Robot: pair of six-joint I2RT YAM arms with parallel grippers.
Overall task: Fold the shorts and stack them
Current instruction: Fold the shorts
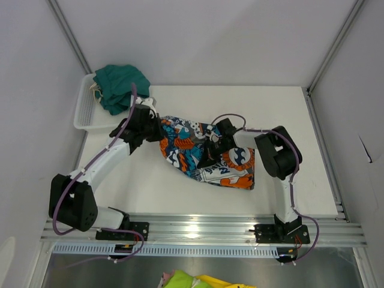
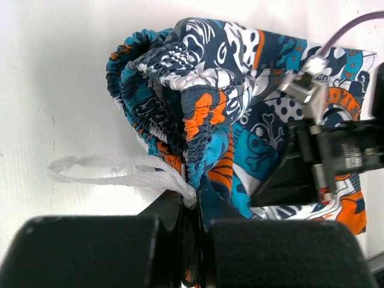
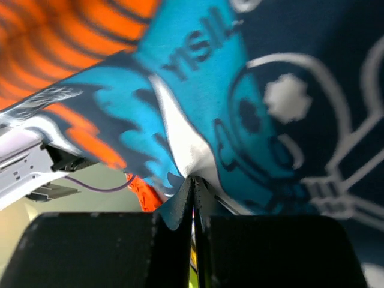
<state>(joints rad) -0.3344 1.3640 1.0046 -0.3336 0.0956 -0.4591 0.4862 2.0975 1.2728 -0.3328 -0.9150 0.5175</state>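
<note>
The patterned shorts (image 1: 201,155), printed in orange, teal, white and grey, lie crumpled mid-table. My left gripper (image 1: 157,129) is at their left end. In the left wrist view it (image 2: 195,201) is shut on the gathered waistband of the shorts (image 2: 204,90), with the white drawstring (image 2: 114,171) trailing left. My right gripper (image 1: 211,148) is over the shorts' middle. In its wrist view it (image 3: 193,183) is shut on a pinched fold of the shorts (image 3: 198,78). The dark teal-green shorts (image 1: 122,86) sit bunched in the basket.
The white mesh basket (image 1: 86,111) stands at the table's far left corner. The right arm's wrist (image 2: 327,159) is to the right of the left gripper. A metal rail (image 1: 204,231) runs along the near edge; yellow-green cloth (image 1: 183,280) lies below it.
</note>
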